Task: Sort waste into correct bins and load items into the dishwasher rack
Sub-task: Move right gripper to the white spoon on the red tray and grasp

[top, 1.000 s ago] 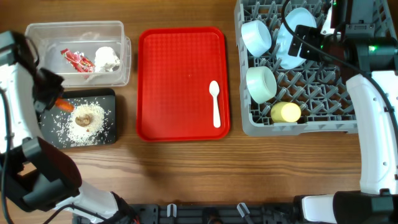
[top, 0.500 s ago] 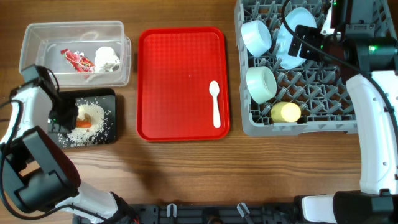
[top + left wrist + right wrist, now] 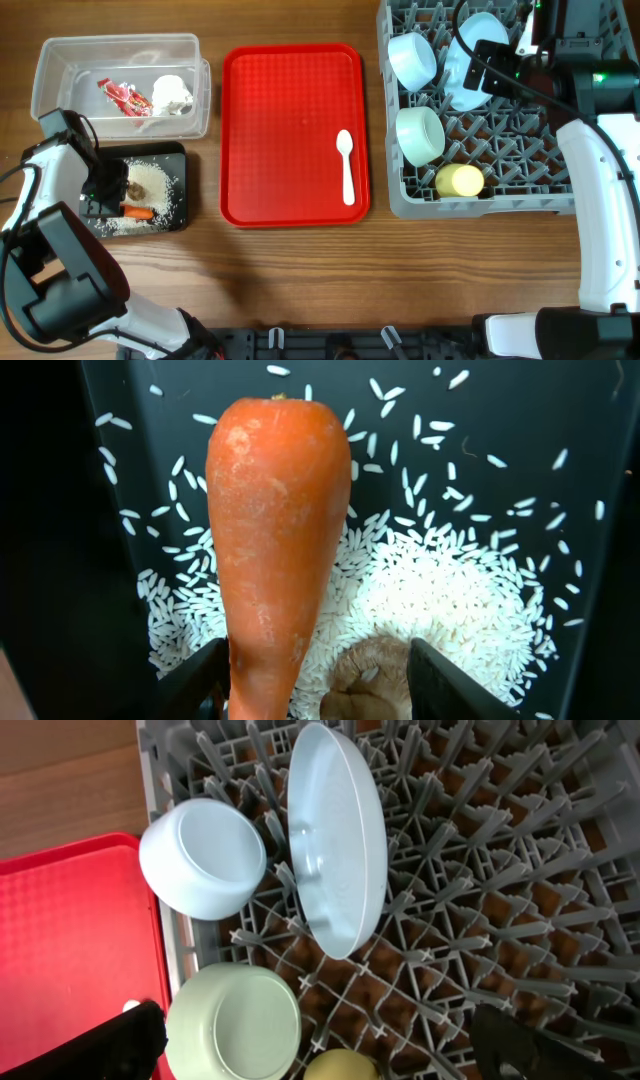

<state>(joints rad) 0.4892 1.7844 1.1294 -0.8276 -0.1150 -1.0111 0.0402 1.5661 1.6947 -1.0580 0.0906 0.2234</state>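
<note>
The orange carrot (image 3: 137,211) lies on loose rice (image 3: 152,180) in the black tray (image 3: 172,151). In the left wrist view the carrot (image 3: 275,530) fills the middle, with rice (image 3: 440,600) and the brown lump (image 3: 365,680) beside it. My left gripper (image 3: 110,190) (image 3: 315,682) is open, with the carrot's narrow end and the lump between its fingers. The clear tub (image 3: 60,52) holds the wrapper (image 3: 125,97) and the tissue (image 3: 172,95). My right gripper (image 3: 482,68) (image 3: 335,1045) is open and empty above the grey rack (image 3: 500,200).
The rack (image 3: 500,900) holds two bowls (image 3: 412,58) (image 3: 420,135), the plate (image 3: 470,75) standing on edge and the yellow cup (image 3: 459,181). The white spoon (image 3: 346,165) lies on the red tray (image 3: 290,120) between the bins and the rack.
My left gripper carried the carrot from the black tray's far left corner down over the tray and opened. The carrot now lies near the tray's front. The right arm has not moved.
</note>
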